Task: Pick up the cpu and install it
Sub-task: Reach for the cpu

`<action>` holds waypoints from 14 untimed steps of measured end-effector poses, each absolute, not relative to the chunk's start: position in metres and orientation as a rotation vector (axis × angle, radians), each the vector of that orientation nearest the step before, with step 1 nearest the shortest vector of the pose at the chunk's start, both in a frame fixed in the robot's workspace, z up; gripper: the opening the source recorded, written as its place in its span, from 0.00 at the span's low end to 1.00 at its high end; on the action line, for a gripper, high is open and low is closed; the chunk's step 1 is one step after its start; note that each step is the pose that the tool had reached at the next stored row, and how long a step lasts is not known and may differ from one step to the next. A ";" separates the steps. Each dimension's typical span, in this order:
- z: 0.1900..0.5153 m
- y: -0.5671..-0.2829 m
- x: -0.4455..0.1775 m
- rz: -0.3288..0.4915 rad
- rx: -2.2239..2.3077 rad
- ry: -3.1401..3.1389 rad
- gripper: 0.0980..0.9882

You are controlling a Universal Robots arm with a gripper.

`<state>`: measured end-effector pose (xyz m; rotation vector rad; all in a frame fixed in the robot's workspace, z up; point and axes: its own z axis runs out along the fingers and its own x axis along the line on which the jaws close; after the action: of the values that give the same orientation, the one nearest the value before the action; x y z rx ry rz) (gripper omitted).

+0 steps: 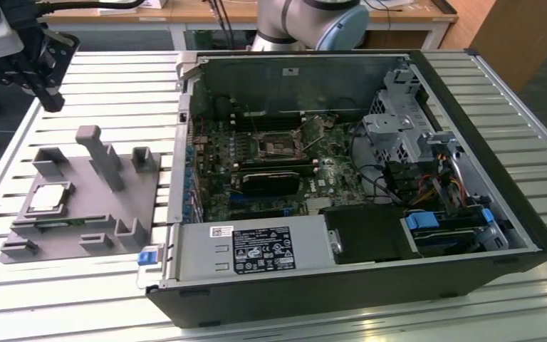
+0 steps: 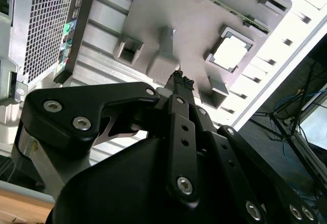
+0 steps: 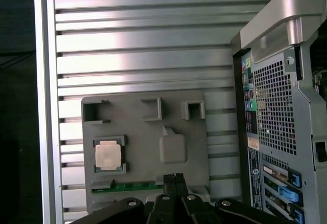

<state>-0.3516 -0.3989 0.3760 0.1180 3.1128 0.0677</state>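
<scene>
The cpu (image 1: pixel 48 199) is a small square chip with a pale shiny top. It lies in a recess of the grey fixture plate (image 1: pixel 83 214) at the exterior view's left, beside the open computer case (image 1: pixel 350 178). Both wrist views show the cpu (image 3: pixel 108 156) (image 2: pixel 231 52) flat in its pocket. My gripper (image 1: pixel 53 103) hangs high above the slatted table, beyond the plate's far end and well apart from the chip. Its black fingertips (image 3: pixel 173 178) (image 2: pixel 181 81) are pressed together with nothing between them. The motherboard's socket (image 1: pixel 278 146) sits inside the case.
On the fixture plate stand a tall grey post (image 1: pixel 102 153) and several low grey blocks (image 1: pixel 50 160). A green strip of circuit board (image 3: pixel 127 186) lies along the plate's edge. The case holds a black module (image 1: pixel 273 178), cables and a drive cage (image 1: pixel 402 121).
</scene>
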 end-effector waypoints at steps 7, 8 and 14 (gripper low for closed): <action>0.375 -0.399 -0.367 0.068 0.118 3.113 0.01; 0.375 -0.399 -0.369 0.068 0.118 3.113 0.01; 0.374 -0.399 -0.381 0.068 0.118 3.113 0.01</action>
<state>-0.3811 -0.3990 0.3742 0.1180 3.1129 0.0676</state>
